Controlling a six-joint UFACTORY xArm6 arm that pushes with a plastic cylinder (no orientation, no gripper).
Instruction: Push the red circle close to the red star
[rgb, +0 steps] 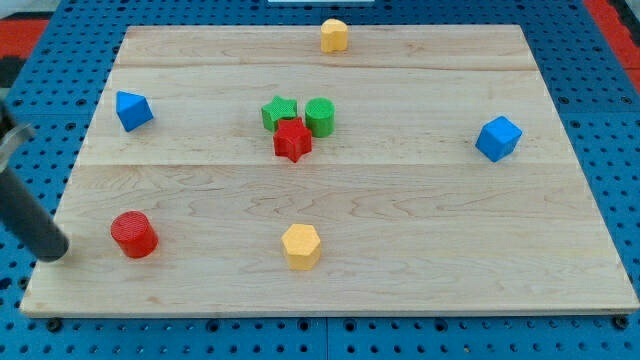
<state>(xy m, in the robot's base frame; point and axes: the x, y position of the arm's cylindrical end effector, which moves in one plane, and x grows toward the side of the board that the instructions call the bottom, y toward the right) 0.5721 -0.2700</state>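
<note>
My tip (55, 250), the blunt lower end of a straight dark rod, rests at the counter's (420, 250) 8 o'clock edge; I have no gripper, so nothing opens, closes or is held. Just beside my tip, at its 3 o'clock and not touching, sits the red circle (133, 234), a short ribbed cylinder. Well apart from it, toward 1 o'clock near the board's middle, lies the red star (292, 139), touching or nearly touching a green star (279, 112) and a green circle (320, 116) behind it. A yellow hexagon (301, 245) sits near 6 o'clock, another yellow block (334, 35) at 12, a blue triangular block (132, 109) at 10, and a blue cube (498, 138) at 3. I judge the risks thus: a round block can roll off a narrow rod tip if struck off-centre, veering toward the yellow hexagon; pushing too far would scatter the tight green cluster. The counter is pale, smooth wooden planking; the blocks look like ridged printed plastic.
</note>
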